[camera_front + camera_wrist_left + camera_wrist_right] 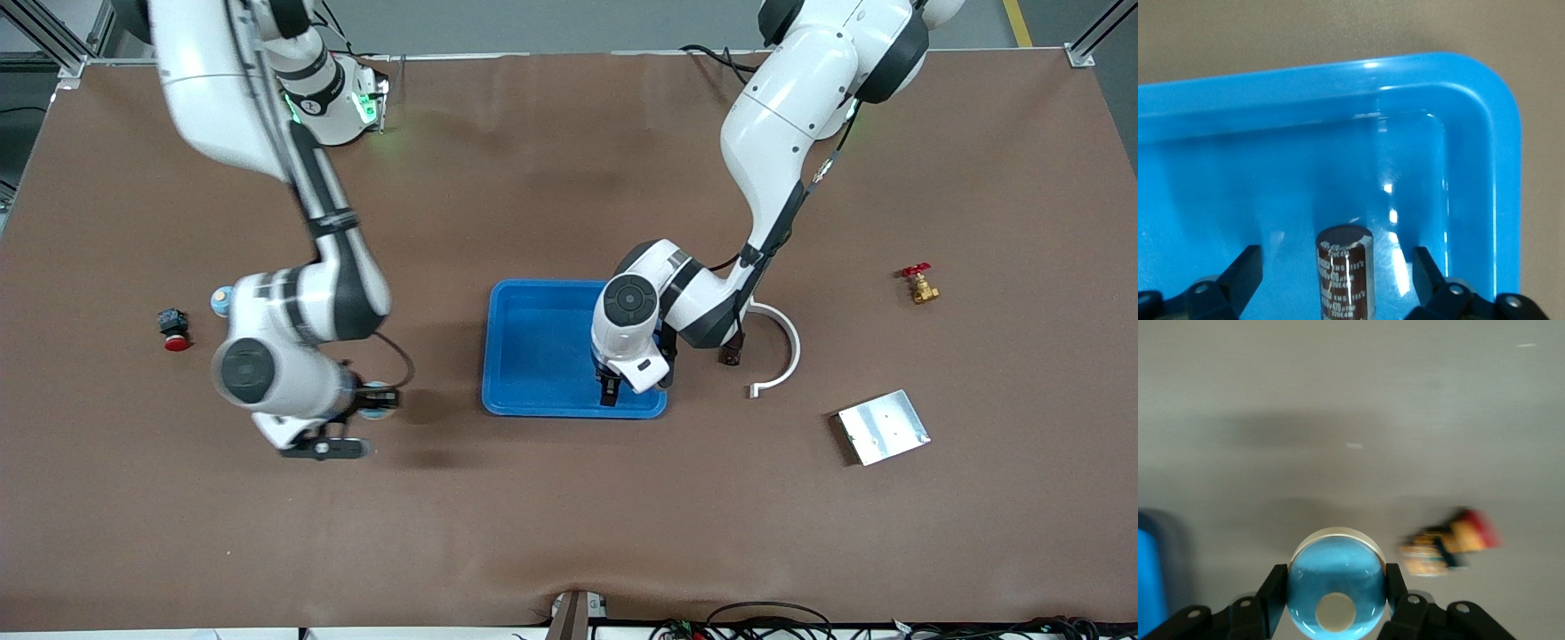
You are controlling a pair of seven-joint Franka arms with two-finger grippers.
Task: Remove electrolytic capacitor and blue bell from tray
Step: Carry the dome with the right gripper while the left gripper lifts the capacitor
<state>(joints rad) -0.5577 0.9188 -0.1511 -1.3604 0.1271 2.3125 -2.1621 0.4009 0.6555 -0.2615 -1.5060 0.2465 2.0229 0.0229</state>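
We start at the left gripper, which hangs low inside the blue tray, near the tray's corner closest to the front camera on the left arm's end. Its fingers are spread wide apart. Between them lies the capacitor, a dark brown cylinder with pale printed lettering, on its side on the tray floor, with clear gaps on both sides so neither finger touches it.

The right gripper is up over bare brown table, between the tray and the right arm's end. Its fingers are pressed in on the bell, a rounded light-blue dome with a pale button at its centre, pinched on both sides.

Moving outward on the right arm's end, we see a small blue-topped round object partly hidden by the arm, and beside it a red-and-black push button.

Toward the left arm's end, a white curved bracket lies just beside the tray, with a small dark part near it. Nearer the front camera lies a flat metal plate. A brass valve with a red handle sits well apart toward that end of the table.
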